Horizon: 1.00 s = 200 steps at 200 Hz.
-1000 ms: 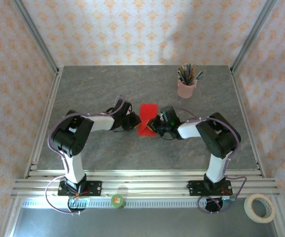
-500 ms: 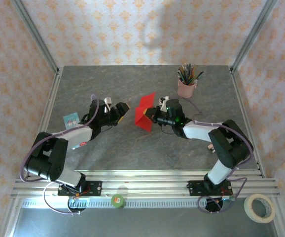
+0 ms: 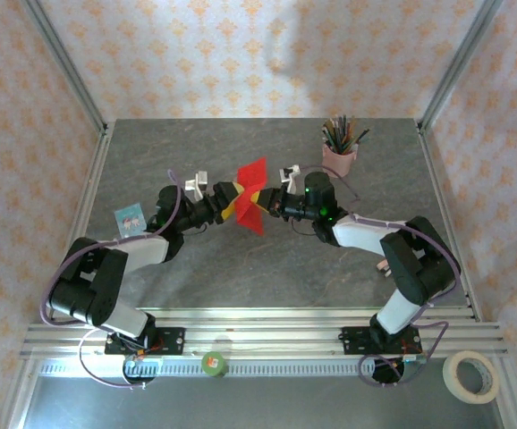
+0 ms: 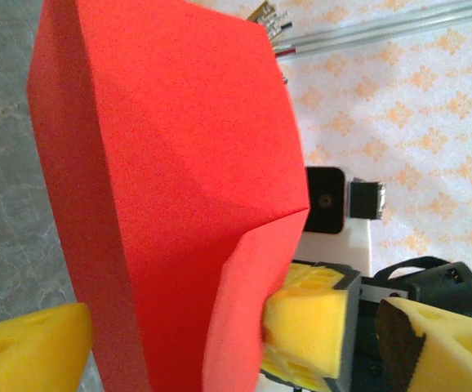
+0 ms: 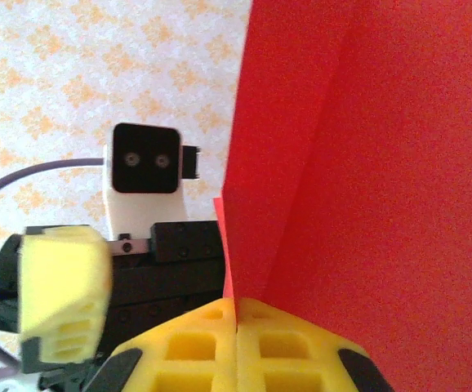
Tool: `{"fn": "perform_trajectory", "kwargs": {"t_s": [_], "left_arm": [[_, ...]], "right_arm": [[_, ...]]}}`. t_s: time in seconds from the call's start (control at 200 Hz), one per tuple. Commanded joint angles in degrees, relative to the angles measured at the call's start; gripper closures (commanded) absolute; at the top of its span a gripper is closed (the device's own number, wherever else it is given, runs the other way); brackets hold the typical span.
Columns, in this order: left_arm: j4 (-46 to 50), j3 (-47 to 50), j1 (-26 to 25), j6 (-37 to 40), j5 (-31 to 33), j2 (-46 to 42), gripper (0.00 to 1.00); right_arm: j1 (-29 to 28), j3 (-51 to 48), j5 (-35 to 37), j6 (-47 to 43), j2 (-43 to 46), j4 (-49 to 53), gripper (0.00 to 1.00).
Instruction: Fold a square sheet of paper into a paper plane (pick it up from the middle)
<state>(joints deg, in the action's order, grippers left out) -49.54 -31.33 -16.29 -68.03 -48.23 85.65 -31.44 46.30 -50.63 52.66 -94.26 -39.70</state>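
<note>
Fold step, mid-air: paper [image 3: 251, 192] held up between my two grippers, clear of the tabletop [image 3: 241, 268].
My right gripper [image 3: 267, 204] is clenched on the lower edge; my left gripper [image 3: 230, 202] is spread wide, straddling the sheet. Red sheet creased, one flap overlapping, no dart point yet. Next, I judge: left closes squarely on the free flap.

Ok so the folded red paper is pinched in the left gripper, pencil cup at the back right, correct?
No, the right gripper pinches the red paper; the right wrist view shows its yellow pads shut on it. The left gripper stands open. The pencil cup is at the back right.
</note>
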Motion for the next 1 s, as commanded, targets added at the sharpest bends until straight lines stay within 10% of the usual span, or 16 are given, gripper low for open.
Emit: {"fn": "perform_trajectory", "kwargs": {"t_s": [0.0,0.996], "left_arm": [[-7.40,-0.63,-1.00,-1.56,-2.88,1.34,0.14],[-5.38,-3.09,-1.20,1.92,-3.39,1.45,0.86]], "right_arm": [[0.45,0.33,-2.54,2.18,1.33,-5.34,1.00],[3.00,-2.73,-3.47,4.29,1.70,-5.45,0.94]]}}
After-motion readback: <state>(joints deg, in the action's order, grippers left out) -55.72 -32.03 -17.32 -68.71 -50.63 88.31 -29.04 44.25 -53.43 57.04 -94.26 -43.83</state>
